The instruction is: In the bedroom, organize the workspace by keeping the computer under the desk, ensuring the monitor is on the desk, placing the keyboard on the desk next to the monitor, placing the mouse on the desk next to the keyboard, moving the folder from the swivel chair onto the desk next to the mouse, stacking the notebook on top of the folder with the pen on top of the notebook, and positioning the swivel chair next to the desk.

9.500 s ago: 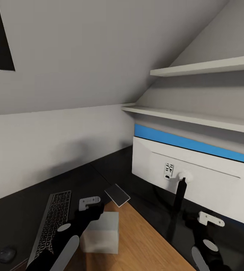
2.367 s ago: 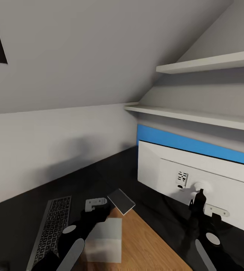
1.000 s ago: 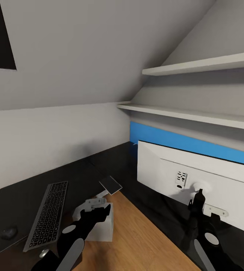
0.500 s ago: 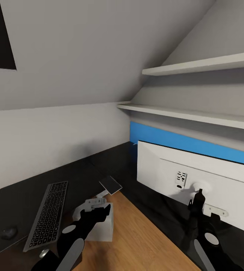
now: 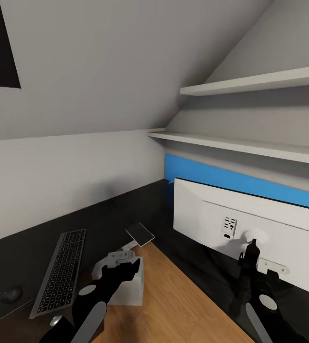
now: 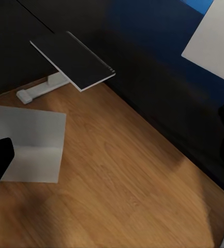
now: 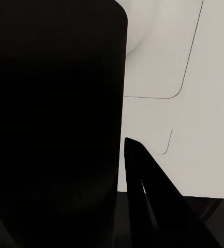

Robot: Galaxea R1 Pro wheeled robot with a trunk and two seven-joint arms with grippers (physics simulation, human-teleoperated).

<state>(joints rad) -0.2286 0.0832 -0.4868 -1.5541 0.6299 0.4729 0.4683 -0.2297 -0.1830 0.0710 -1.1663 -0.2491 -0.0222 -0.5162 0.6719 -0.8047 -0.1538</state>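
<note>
The right hand (image 5: 258, 267) is at the monitor (image 5: 249, 233) stand; I cannot tell if it grips. The left hand (image 5: 121, 259), grip unclear, hangs over the computer (image 5: 125, 286). The keyboard (image 5: 61, 271) lies on the tabletop (image 5: 25, 252). The monitor step seems underway; next, probably steady it and let go.

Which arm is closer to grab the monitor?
Right, probably. The right gripper sits right at the monitor, by its stand, while the left gripper hovers far off near the computer.
</note>
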